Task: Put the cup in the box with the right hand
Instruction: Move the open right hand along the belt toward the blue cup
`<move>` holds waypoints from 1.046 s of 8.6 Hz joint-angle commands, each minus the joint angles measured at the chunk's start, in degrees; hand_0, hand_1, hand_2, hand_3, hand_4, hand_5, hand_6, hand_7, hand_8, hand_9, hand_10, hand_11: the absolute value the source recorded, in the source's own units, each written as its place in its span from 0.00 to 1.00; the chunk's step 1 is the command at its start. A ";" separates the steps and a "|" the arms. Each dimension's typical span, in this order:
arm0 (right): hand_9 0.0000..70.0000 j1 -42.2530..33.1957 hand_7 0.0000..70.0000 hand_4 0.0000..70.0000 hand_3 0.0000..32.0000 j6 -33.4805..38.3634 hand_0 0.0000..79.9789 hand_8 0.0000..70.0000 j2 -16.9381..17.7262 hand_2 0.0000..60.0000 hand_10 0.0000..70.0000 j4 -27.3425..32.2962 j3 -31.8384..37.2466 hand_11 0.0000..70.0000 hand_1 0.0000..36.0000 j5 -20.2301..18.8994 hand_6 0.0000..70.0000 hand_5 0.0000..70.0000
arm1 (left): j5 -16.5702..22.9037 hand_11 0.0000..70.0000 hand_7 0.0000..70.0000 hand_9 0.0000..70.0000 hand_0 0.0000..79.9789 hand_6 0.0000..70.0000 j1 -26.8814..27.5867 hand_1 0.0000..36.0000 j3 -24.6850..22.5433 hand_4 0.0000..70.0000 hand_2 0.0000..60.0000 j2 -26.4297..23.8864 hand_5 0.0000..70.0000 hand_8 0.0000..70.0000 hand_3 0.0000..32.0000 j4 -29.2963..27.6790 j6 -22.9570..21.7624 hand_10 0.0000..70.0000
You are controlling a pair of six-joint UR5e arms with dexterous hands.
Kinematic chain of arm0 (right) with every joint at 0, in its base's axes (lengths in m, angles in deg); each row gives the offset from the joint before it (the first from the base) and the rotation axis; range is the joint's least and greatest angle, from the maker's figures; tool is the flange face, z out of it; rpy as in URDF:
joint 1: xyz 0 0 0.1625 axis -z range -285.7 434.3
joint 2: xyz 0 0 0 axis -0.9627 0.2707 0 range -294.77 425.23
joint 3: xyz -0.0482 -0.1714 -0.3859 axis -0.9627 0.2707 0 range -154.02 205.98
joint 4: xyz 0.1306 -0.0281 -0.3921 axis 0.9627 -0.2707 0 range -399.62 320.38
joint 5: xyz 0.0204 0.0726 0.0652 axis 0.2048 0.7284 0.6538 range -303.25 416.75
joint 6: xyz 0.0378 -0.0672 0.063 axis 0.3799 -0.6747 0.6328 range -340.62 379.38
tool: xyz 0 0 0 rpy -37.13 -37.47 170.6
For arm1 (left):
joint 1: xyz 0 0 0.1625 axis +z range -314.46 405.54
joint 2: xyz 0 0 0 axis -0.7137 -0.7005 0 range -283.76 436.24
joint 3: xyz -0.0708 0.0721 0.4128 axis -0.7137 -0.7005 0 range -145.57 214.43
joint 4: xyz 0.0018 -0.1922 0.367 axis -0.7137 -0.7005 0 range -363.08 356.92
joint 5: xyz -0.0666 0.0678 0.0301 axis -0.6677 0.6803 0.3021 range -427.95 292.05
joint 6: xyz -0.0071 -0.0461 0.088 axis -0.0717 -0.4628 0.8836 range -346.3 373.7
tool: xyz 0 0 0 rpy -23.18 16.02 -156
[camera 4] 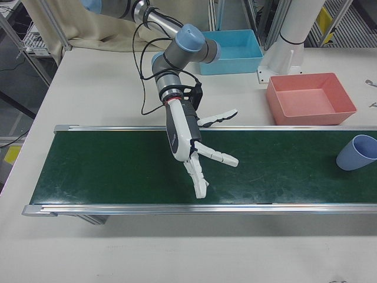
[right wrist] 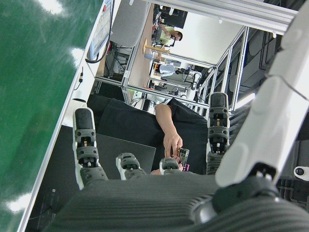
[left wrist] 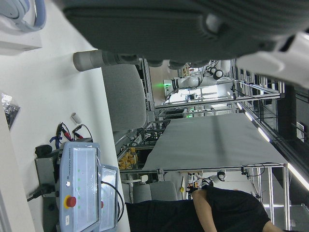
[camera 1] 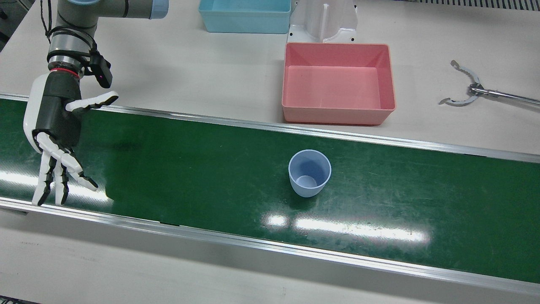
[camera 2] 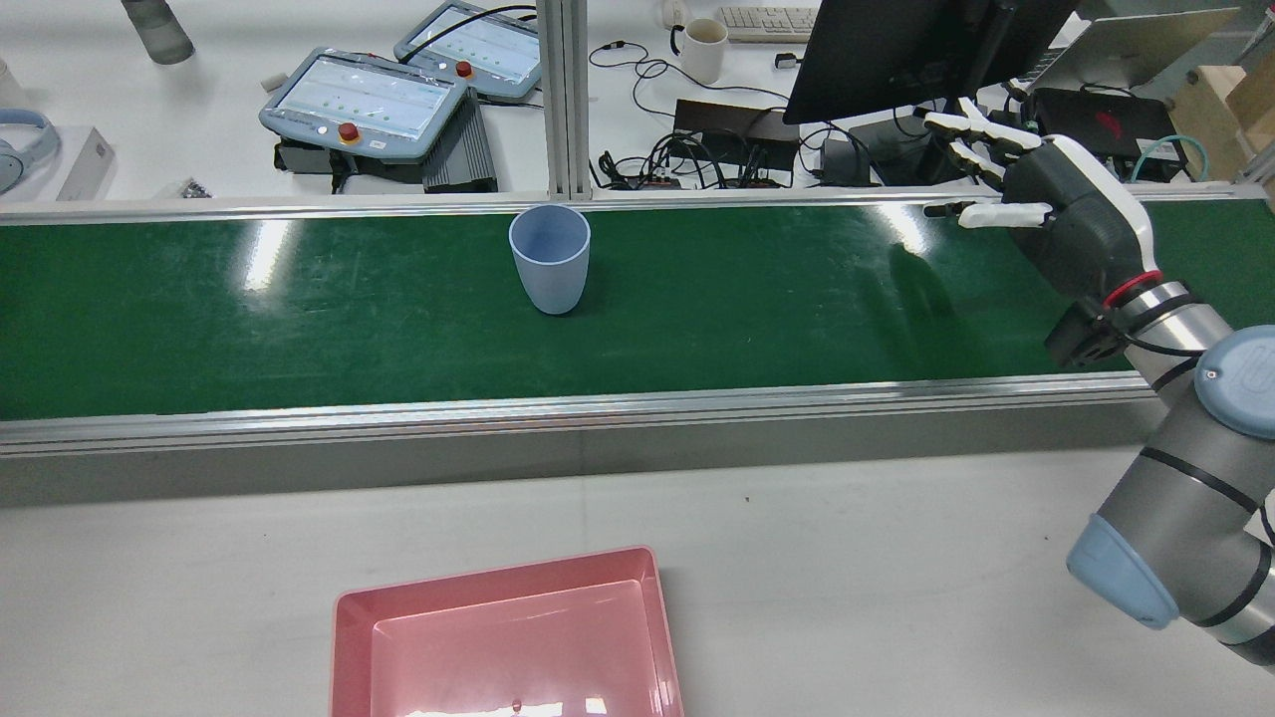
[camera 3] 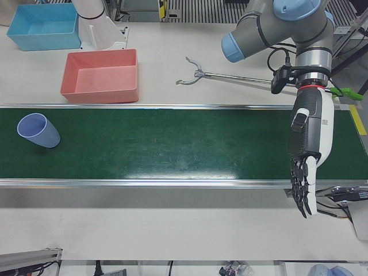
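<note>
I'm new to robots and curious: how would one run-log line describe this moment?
cup: upright on belt, untouched | right robot hand: open, far from cup | pink box: empty | left robot hand: open, idle

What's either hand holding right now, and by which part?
Nothing. The right hand is open over the belt, well apart from the upright cup. The left hand hangs open at the belt's other end, also empty.

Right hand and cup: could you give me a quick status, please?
Right hand open, empty, over belt end. Cup upright mid-belt, untouched. Pink box empty; path clear.
</note>
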 commanded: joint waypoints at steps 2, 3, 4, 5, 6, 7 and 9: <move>1.00 -1.48 1.00 0.48 0.00 1.11 0.72 0.93 -0.69 0.31 0.97 -0.39 0.15 1.00 0.48 -0.42 0.59 0.27 | 0.02 0.00 0.00 0.00 0.00 0.00 0.00 0.00 0.00 0.00 0.00 0.00 0.00 0.00 0.00 0.00 0.00 0.00; 1.00 -1.48 1.00 0.73 0.00 1.29 0.71 1.00 -0.78 0.26 1.00 -0.39 0.24 1.00 0.33 -0.50 0.75 0.34 | 0.02 0.00 0.00 0.00 0.00 0.00 0.00 0.00 0.00 0.00 0.00 0.00 0.00 0.00 0.00 0.00 0.00 0.00; 1.00 -1.40 1.00 0.93 0.00 1.72 0.71 1.00 -0.87 0.31 1.00 -0.31 0.41 1.00 0.27 -0.59 0.82 0.40 | 0.02 0.00 0.00 0.00 0.00 0.00 0.00 0.00 0.00 0.00 0.00 0.00 0.00 0.00 0.00 0.00 0.00 0.00; 1.00 -1.40 1.00 0.82 0.00 2.08 0.76 1.00 -0.87 0.53 1.00 -0.30 0.50 1.00 0.44 -1.55 0.88 0.46 | 0.02 0.00 0.00 0.00 0.00 0.00 0.00 0.00 0.00 0.00 0.00 0.00 0.00 0.00 0.00 0.00 0.00 0.00; 1.00 -1.40 1.00 0.63 0.00 2.77 0.87 1.00 -0.95 0.93 1.00 -0.39 0.59 1.00 0.72 -2.08 0.93 0.53 | 0.02 0.00 0.00 0.00 0.00 0.00 0.00 0.00 0.00 0.00 0.00 0.00 0.00 0.00 0.00 0.00 0.00 0.00; 1.00 -1.40 1.00 0.60 0.00 2.87 0.95 1.00 -0.96 1.00 1.00 -0.39 0.59 1.00 0.94 -2.17 0.96 0.57 | 0.02 0.00 0.00 0.00 0.00 0.00 0.00 0.00 0.00 0.00 0.00 0.00 0.00 0.00 0.00 0.00 0.00 0.00; 1.00 -1.31 1.00 0.58 0.00 2.87 1.00 1.00 -1.31 1.00 1.00 -0.39 0.50 1.00 1.00 -2.35 0.97 0.59 | 0.02 0.00 0.00 0.00 0.00 0.00 0.00 0.00 0.00 0.00 0.00 0.00 0.00 0.00 0.00 0.00 0.00 0.00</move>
